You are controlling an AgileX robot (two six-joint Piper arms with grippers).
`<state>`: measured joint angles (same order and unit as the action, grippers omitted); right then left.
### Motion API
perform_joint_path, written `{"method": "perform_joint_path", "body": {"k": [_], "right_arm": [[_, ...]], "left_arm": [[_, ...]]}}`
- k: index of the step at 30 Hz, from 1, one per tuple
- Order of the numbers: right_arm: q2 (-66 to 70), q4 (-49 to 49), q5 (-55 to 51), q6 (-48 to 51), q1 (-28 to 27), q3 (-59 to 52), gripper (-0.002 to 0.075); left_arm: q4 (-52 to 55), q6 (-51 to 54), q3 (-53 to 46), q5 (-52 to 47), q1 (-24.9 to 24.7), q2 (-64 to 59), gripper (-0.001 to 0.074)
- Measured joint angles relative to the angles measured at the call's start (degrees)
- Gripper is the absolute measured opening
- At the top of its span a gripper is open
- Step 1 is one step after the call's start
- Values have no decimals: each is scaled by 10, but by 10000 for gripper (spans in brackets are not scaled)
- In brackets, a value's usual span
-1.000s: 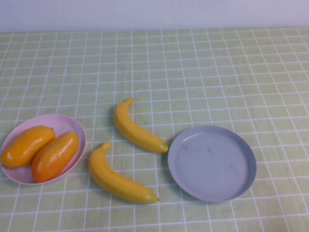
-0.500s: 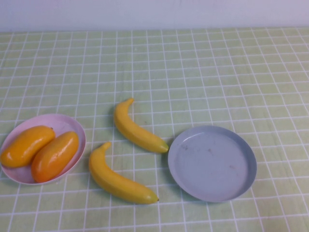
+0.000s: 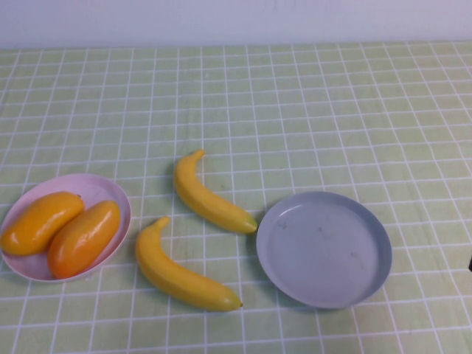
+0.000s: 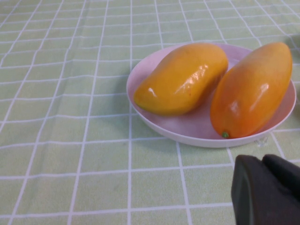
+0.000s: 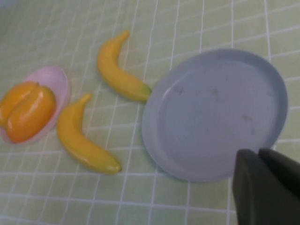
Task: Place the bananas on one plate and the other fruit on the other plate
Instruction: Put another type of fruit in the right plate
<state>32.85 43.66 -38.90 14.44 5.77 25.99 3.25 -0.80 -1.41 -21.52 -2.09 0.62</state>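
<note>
Two yellow bananas lie on the cloth between the plates, one farther [image 3: 209, 195] and one nearer [image 3: 181, 269]; both also show in the right wrist view [image 5: 118, 70] [image 5: 83, 143]. The grey-blue plate [image 3: 324, 249] at the right holds nothing. The pale pink plate [image 3: 96, 188] at the left holds two orange mango-like fruits [image 3: 40, 221] [image 3: 85, 237]. My left gripper [image 4: 262, 161] is shut and empty, just short of the pink plate [image 4: 187, 133]. My right gripper [image 5: 258, 152] is shut and empty, off to the right of the grey-blue plate [image 5: 213, 115].
A green checked cloth [image 3: 295, 110] covers the whole table, with a pale wall along its far edge. A dark sliver of my right arm [image 3: 470, 263] shows at the right edge of the high view.
A dark sliver of my right arm has come into the high view at its right edge. The fruit and both plates have not moved.
</note>
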Motion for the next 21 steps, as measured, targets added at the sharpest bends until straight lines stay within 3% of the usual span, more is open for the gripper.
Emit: {"method": "perform_joint_path", "body": {"k": [9, 15, 21], "right_arm": [[298, -40, -83, 90, 9, 182, -15], [461, -150, -88, 70, 112, 317, -15], [586, -191, -101, 67, 208, 447, -15]], "left_arm": [[0, 0, 0, 0, 0, 0, 4], [0, 0, 0, 0, 0, 0, 4], [0, 0, 0, 0, 0, 0, 4]]}}
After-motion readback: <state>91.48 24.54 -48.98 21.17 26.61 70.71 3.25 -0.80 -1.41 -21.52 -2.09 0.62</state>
